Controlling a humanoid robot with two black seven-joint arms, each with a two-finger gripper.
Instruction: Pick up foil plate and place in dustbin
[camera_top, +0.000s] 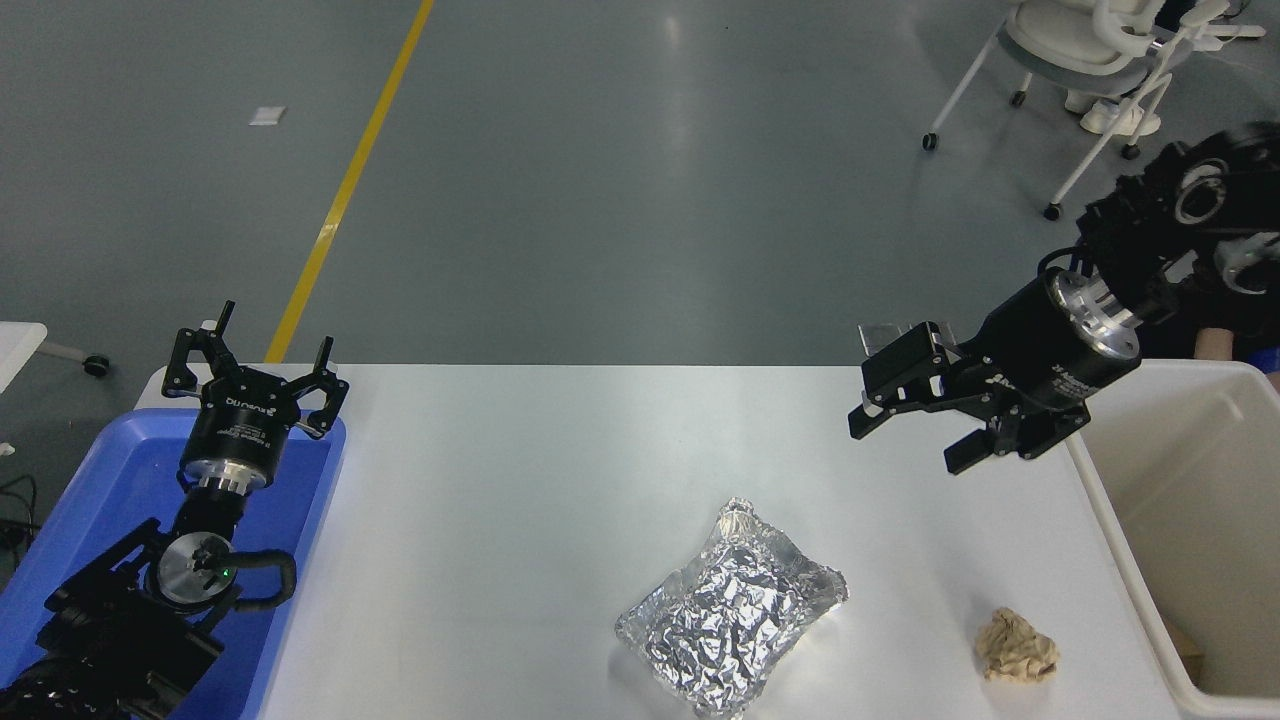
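The foil plate (730, 610), crinkled and silver, lies on the white table near its front edge, right of centre. The cream-white dustbin (1110, 530) stands at the table's right edge. My right gripper (905, 440) is open and empty, held above the table's far right part, up and to the right of the foil plate and just left of the dustbin's rim. My left gripper (255, 365) is open and parked at the lower left over the blue tray.
A blue plastic tray (100, 480) sits at the table's left edge under the left arm. A small crumpled tan paper ball (1017, 647) lies between the foil plate and the dustbin. A white wheeled chair (1090, 60) stands on the floor at the top right.
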